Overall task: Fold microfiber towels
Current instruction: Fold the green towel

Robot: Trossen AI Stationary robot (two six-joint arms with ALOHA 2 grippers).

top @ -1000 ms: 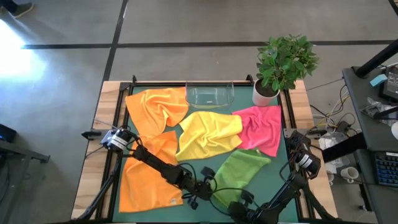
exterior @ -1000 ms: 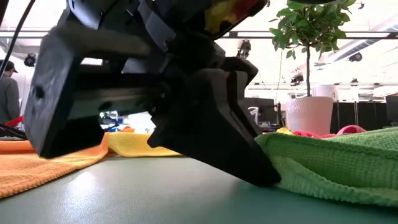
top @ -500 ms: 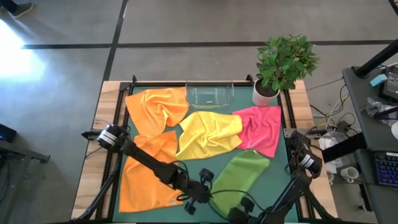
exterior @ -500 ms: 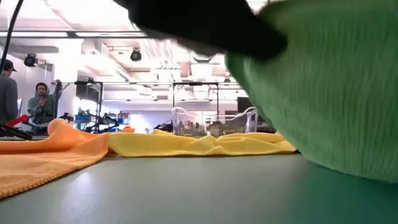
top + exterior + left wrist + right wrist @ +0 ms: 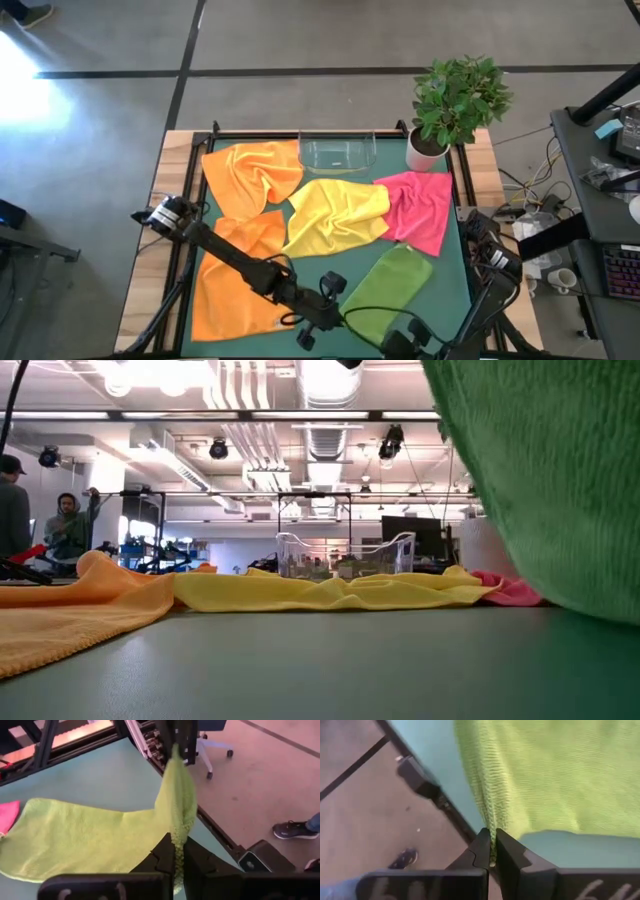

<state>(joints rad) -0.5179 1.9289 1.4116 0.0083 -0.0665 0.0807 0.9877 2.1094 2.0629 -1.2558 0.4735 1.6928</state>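
The lime green towel lies at the table's near right. Its far end rests on the green mat beside the hot pink towel, and its near end is raised. My left gripper and my right gripper are both shut on that raised end. In the low view the green cloth hangs at the upper right. The yellow towel lies mid-table. Two orange towels lie at the left. My left gripper pinches the towel's raised near edge between its two fingers, coming in on a downward slant. The cloth there is bunched into several layers and runs from the fingers to the other gripper. That end is clear of the table. My right gripper pinches a bunched fold at the towel's near edge between its two fingers, pointing steeply down. The cloth spreads away beyond the fingers, and that end is lifted off the mat.
A clear plastic tray stands at the far edge and a potted plant at the far right corner. Bare green mat lies in the near middle. The table's black frame runs close by the grippers. People stand in the room beyond.
Both grippers have gone up, taking the green towel's near end with them. That end has come off the mat and now hangs high in the low view, where the gripper itself no longer shows. The far end has stayed by the pink towel.
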